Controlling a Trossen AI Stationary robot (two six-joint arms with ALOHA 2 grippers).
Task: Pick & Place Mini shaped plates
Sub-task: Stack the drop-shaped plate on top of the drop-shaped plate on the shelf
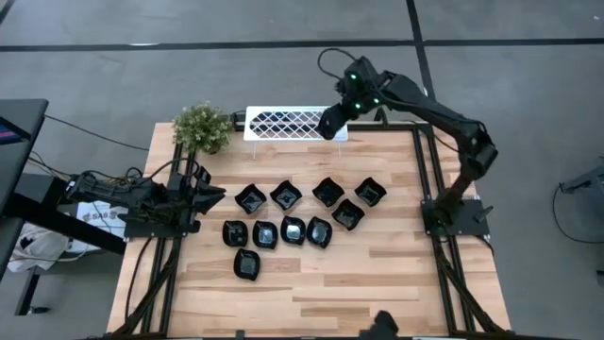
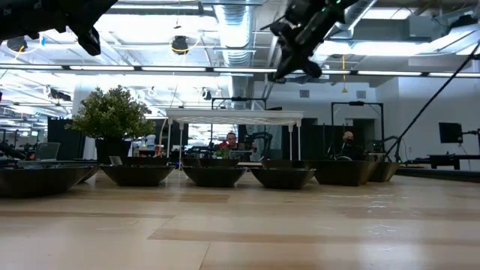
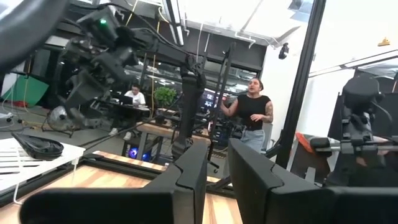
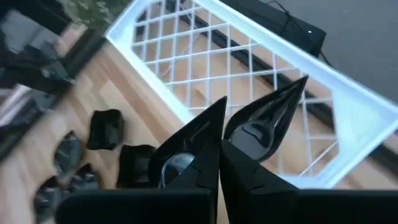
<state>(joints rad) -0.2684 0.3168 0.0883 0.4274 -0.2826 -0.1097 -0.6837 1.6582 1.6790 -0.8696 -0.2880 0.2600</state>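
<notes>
Several mini shaped plates (image 1: 293, 229), glossy and black, lie in loose rows mid-table; in the low view they rest on their bases (image 2: 214, 176). My right gripper (image 1: 330, 125) hangs high over the right end of the white lattice rack (image 1: 283, 123), shut on one black plate (image 4: 267, 124). In the left wrist view another black plate (image 3: 37, 147) seems to lie on the rack. My left gripper (image 1: 212, 196) waits at the table's left side, its fingers (image 3: 196, 168) a little apart with nothing between them. My right gripper pinches the plate by its rim (image 4: 233, 140) between its two fingers. The fingers slant down from the table's right side. The plate is lifted clear and tilted, and its pointed corner (image 4: 300, 84) sticks out past the fingertips over the rack's lattice.
A small green plant (image 1: 201, 127) stands at the rack's left end, at the far left of the table. Bare wood (image 1: 377, 283) lies between the plates and the near edge. People (image 3: 252, 118) are in the room beyond the table.
</notes>
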